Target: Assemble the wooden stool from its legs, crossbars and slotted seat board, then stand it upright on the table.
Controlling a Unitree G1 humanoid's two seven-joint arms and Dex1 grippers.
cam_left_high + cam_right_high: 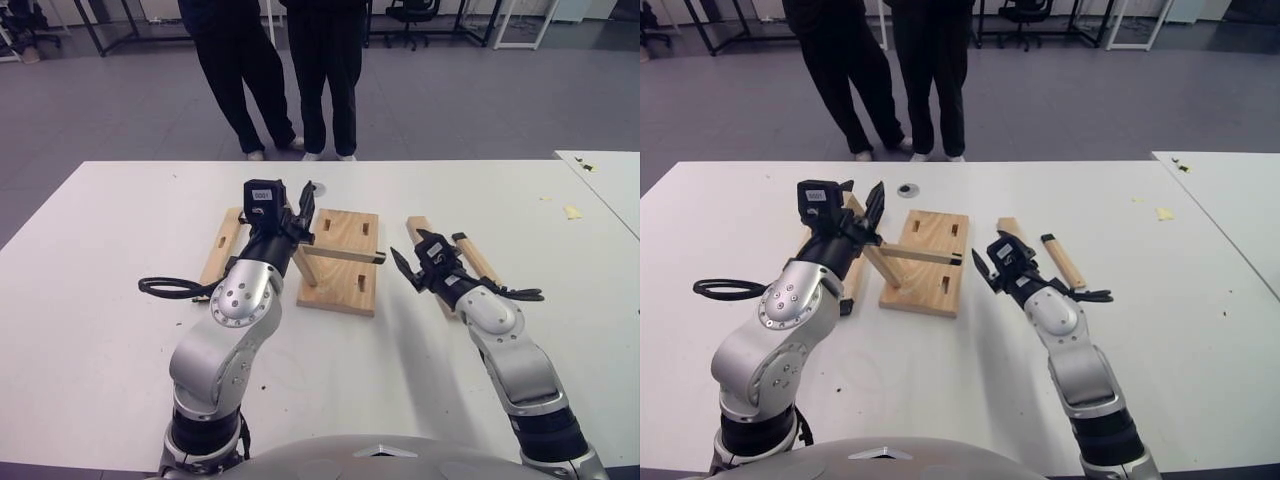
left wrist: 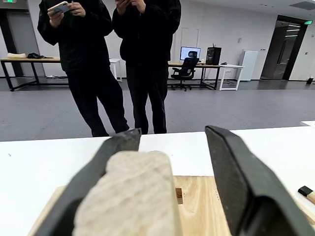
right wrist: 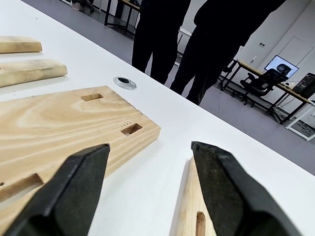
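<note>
The slotted seat board [image 1: 345,285] lies flat on the table [image 1: 100,220]. At its far-left edge is the left gripper [image 2: 172,142] — fingers apart, a leg [image 2: 130,196] end against one. The right gripper [image 3: 147,147] — also open — hovers just right of the board, over another leg [image 3: 184,216].

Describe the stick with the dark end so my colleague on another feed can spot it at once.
On the white table, find the slotted seat board in the middle. To the robot's right of it two wooden sticks lie side by side, the inner stick partly under the right gripper. Yours is the outer stick: it alone has a dark cap on its far end.
</note>
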